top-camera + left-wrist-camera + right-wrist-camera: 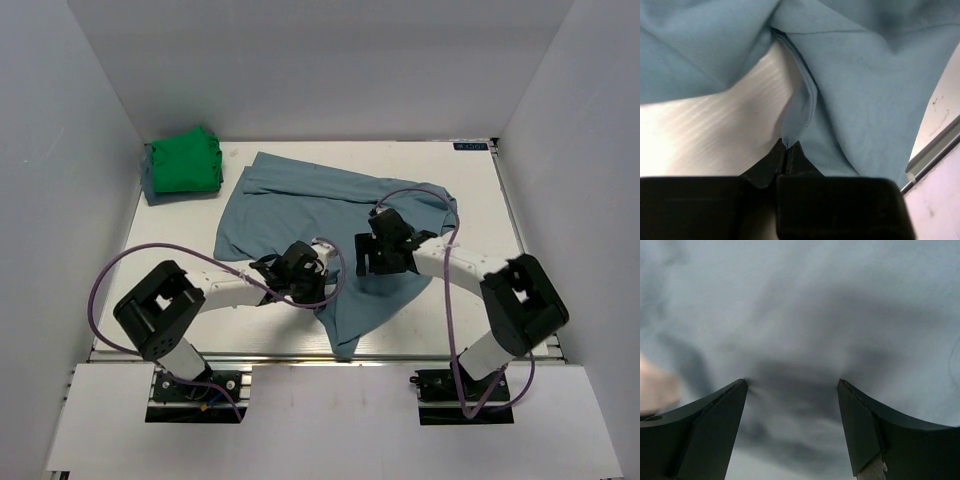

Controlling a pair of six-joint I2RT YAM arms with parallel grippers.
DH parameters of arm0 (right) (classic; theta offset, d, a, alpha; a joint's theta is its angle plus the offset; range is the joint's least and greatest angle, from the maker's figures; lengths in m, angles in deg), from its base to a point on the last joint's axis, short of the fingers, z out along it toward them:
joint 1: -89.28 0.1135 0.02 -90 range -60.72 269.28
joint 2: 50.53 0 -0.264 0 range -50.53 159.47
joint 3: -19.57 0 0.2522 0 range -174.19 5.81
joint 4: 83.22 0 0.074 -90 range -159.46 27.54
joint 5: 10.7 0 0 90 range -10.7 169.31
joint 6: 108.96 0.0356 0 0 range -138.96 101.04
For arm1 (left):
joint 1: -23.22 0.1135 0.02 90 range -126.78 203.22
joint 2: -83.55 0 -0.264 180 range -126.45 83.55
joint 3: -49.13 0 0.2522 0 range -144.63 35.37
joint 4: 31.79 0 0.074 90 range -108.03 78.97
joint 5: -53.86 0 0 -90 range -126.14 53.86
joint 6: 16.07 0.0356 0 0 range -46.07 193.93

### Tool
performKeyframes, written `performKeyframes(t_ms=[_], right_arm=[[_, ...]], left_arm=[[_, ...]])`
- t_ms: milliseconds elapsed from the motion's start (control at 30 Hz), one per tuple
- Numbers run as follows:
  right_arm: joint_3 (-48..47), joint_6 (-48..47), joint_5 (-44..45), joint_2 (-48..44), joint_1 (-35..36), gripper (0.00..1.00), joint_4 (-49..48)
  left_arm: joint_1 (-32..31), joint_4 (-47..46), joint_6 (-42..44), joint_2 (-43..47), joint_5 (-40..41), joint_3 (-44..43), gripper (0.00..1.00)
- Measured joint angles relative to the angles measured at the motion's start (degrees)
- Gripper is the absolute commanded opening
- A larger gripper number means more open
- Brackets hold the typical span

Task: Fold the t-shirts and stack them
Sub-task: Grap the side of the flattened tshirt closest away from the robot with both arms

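The blue-grey t-shirt (pixel 320 215) lies crumpled across the middle of the table. The green t-shirt (pixel 186 160) sits folded at the far left corner, on another folded blue-grey cloth. My left gripper (pixel 310 283) is shut on a hem edge of the blue-grey shirt (pixel 850 80); in the left wrist view the left gripper (pixel 787 146) pinches a cloth fold between its tips. My right gripper (pixel 373 252) is open, its fingertips moving just above the shirt (pixel 805 315); in the right wrist view the right gripper (pixel 792 385) holds nothing.
The white table (pixel 470 200) has walls on three sides. The table's front metal rail (pixel 935 145) shows close to the left gripper. A cable loops over each arm.
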Motion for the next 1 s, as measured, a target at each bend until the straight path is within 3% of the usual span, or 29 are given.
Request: performKeyframes(t_ms=[333, 867, 1000], right_arm=[[-8.7, 4.7, 2.4, 12.3, -3.9, 0.79, -0.4], [-10.5, 9.5, -4.6, 13.6, -8.7, 0.78, 0.1], [-10.0, 9.2, -4.5, 13.0, -8.8, 0.79, -0.3]], left_arm=[[-2.7, 4.2, -3.2, 3.5, 2.3, 1.9, 0.00], [-4.5, 2.8, -5.6, 10.2, -8.2, 8.8, 0.01], [-4.6, 2.6, -4.4, 10.1, -9.8, 8.3, 0.10]])
